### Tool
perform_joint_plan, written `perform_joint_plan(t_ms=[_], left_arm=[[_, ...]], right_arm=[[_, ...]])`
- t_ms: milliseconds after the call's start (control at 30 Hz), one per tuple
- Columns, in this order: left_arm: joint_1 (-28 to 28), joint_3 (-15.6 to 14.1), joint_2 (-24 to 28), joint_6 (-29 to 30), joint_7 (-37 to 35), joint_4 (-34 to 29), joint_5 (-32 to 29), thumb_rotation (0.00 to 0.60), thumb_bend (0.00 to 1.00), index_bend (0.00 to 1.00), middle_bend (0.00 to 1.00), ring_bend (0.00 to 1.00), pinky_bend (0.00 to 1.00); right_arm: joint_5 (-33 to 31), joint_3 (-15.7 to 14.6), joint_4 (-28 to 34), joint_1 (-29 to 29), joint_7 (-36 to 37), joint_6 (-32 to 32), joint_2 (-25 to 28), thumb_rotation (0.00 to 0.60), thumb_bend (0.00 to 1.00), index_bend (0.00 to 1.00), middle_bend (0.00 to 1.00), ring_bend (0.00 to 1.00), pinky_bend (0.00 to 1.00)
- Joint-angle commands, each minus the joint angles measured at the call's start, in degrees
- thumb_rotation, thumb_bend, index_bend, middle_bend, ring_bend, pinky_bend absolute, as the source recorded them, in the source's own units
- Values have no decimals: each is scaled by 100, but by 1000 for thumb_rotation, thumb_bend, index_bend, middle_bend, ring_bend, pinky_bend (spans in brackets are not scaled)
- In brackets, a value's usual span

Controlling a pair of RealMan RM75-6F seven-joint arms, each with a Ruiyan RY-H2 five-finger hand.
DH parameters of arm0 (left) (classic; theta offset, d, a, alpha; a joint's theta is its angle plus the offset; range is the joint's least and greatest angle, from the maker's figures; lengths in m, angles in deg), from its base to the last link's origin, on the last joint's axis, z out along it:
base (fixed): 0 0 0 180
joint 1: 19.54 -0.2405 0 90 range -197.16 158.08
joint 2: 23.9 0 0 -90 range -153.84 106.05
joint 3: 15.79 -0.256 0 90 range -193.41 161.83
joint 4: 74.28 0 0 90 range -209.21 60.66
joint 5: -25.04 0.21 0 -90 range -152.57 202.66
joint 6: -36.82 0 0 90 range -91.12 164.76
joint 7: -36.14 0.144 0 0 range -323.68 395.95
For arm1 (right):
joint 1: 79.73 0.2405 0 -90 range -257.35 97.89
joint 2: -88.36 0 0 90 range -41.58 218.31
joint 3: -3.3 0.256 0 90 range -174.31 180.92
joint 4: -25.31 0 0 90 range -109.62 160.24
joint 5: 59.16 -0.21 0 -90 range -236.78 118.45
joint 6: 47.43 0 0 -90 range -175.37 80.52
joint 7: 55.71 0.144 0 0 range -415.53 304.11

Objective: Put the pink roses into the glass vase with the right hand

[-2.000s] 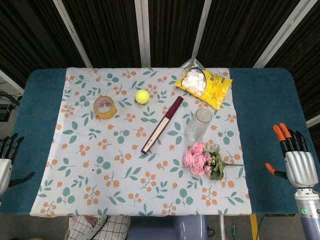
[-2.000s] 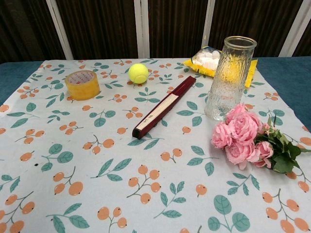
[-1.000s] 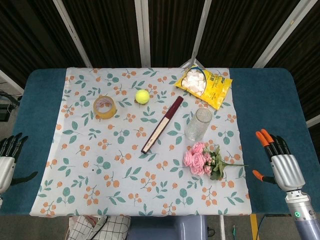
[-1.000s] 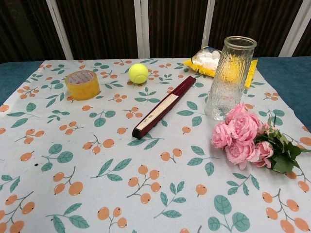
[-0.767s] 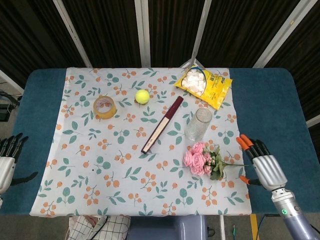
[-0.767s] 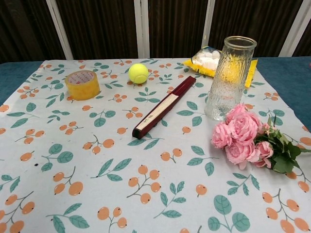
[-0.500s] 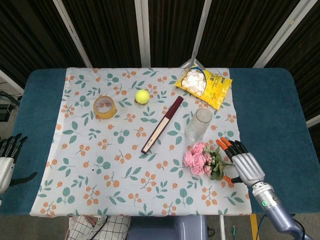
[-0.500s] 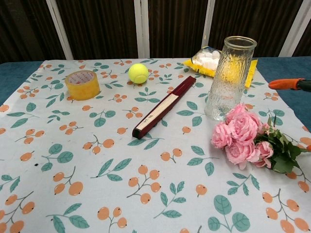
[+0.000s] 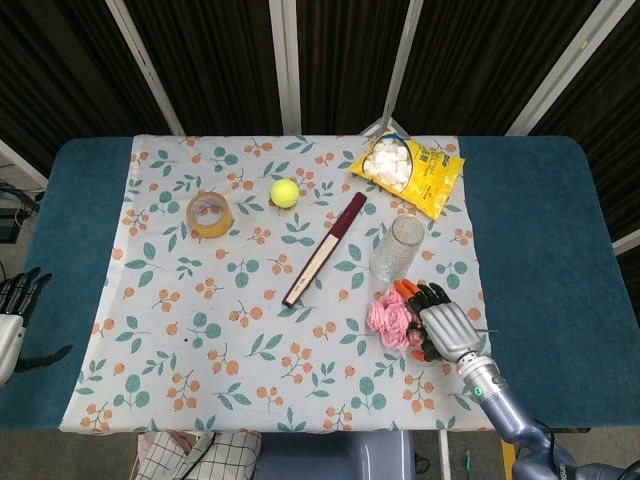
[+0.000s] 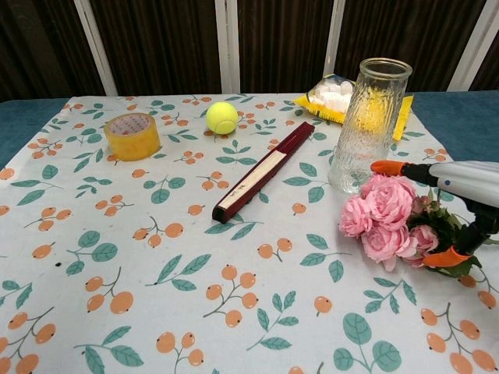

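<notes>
The pink roses (image 9: 390,316) (image 10: 380,216) lie on the floral cloth, blooms to the left, green stems to the right. Just behind them the empty glass vase (image 9: 397,249) (image 10: 368,125) stands upright. My right hand (image 9: 444,326) (image 10: 458,204) hovers over the stems and leaves, its orange-tipped fingers stretched above the bouquet toward the blooms and the thumb low on the near side. It does not grip the flowers. My left hand (image 9: 12,318) rests at the far left edge with fingers apart, holding nothing.
A closed dark red fan (image 9: 325,248) lies diagonally left of the vase. A tennis ball (image 9: 285,192), a yellow tape roll (image 9: 210,214) and a yellow bag of marshmallows (image 9: 407,172) sit farther back. The blue table (image 9: 545,230) shows beyond the cloth.
My right hand has moved left from the table's right edge to above the rose stems. The roses, vase and left hand have stayed where they were.
</notes>
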Motion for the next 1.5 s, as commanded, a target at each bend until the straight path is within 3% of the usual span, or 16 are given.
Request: perform_joint_plan(t_ms=[33,200,400,467,667,867,1133,1500], left_arm=[[7,-4,6,-6,-12,0,12,600,0,0,0,0,0],[25,-9,10,-28,-25,-9,26,600,0,0,0,0,0],[31,-10,12,-33,-25,-22,27,600,0,0,0,0,0],[31,-12,15,-34,-28,-25,25,600,0,0,0,0,0],[30,-20,18,-34,-37,-28,30,600,0,0,0,0,0],[33,-25,23,-41,-48,-37,30,600,0,0,0,0,0],[38,-20,13,-42,-25,-59,15,600,0,0,0,0,0],[46,-6,-22,-34,47,-75,-3,600,0,0,0,0,0]], right_arm=[[-175,21,-137,69,-133,57,-185,600,28,0,123,104,0],[-424,75,-335,155,-222,127,-428,600,82,48,226,230,84],[-416,99,-518,179,-215,-52,-657,600,314,436,506,516,401],[-354,89,-511,166,-177,-123,-660,600,333,490,541,550,437],[-72,103,-149,70,178,-409,-418,600,336,510,552,560,445],[343,309,519,-93,774,-947,232,600,337,510,552,560,445],[158,1053,1260,-303,1911,-1518,1291,600,336,510,552,560,445],[-1283,2725,1628,-462,4046,-2121,1969,600,336,510,552,560,444]])
